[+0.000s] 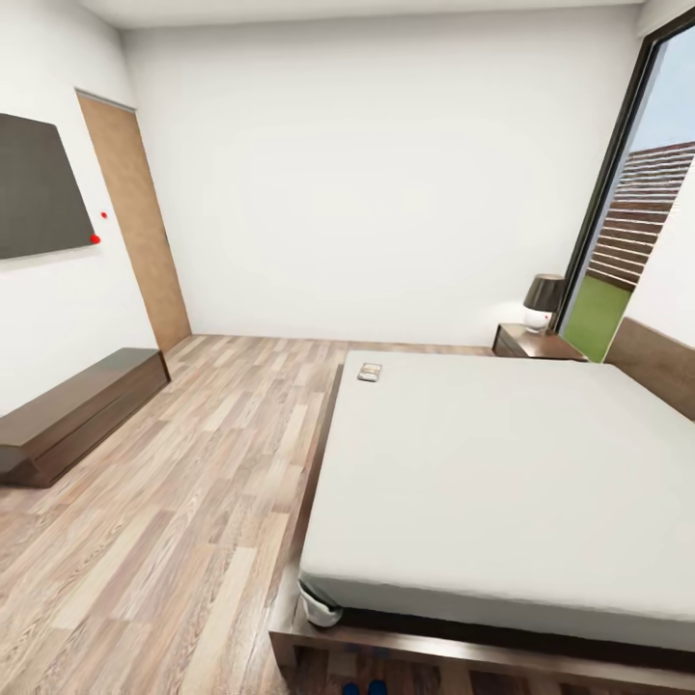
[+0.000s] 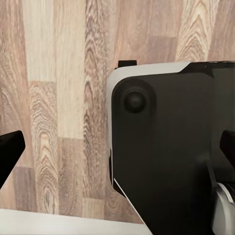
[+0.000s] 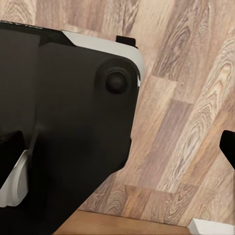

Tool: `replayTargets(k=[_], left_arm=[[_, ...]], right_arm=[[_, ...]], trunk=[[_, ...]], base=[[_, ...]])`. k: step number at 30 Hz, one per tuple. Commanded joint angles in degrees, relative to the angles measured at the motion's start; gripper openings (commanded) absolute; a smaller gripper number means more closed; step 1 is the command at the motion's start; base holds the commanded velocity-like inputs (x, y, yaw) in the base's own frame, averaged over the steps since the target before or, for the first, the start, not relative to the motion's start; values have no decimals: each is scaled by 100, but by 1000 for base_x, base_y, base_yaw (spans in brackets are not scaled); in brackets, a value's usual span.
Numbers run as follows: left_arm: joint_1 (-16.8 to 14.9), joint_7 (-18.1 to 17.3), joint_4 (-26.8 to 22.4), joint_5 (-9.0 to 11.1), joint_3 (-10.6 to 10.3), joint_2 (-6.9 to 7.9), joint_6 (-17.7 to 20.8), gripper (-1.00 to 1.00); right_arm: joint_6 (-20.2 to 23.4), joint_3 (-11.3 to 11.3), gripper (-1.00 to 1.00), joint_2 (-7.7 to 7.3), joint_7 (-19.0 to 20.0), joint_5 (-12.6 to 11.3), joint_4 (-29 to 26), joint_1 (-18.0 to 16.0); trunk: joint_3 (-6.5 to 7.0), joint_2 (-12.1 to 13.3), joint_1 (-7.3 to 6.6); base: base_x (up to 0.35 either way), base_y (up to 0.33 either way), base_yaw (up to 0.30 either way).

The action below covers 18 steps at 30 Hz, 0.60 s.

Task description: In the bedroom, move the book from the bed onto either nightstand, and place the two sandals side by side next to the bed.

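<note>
Room: a white-walled bedroom with a wood-plank floor, seen by the head camera from near the foot of the bed.
Bed: the bed takes up the right half of the head view, a plain white mattress on a dark wooden frame, its headboard along the right edge.
Book: the book lies flat on the mattress at its far left corner, close to both edges. Its long axis runs roughly away from the camera, toward the far wall; which end is its top is too small to tell.
Nightstand: the nightstand stands past the bed's far side, by the headboard and beside the window, with a dark-shaded lamp on it; well apart from the book.
Sandals: two small blue shapes show on the floor at the bottom edge of the head view, just in front of the bed frame; possibly the sandals, too cropped to be sure.
Left wall: a dark screen, a low long cabinet under it, a brown door.
Left gripper: the left gripper hangs over the floor above the robot's dark base; fingertips wide apart, nothing between.
Right gripper: the right gripper likewise, spread and empty.
</note>
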Motion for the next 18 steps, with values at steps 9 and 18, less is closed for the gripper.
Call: replayTargets(k=[9,18], left_arm=[[-10,18,1,25,-47,4,-20,100],[-10,18,0,20,-48,17,-25,100]], right_arm=[[10,43,100,30,-6,-61,11,-3],[13,32,100,28,-8,-55,5,-3]], trunk=[[-36,-12,3],[-60,-12,3]], base=[[0,0,242],[0,0,248]])
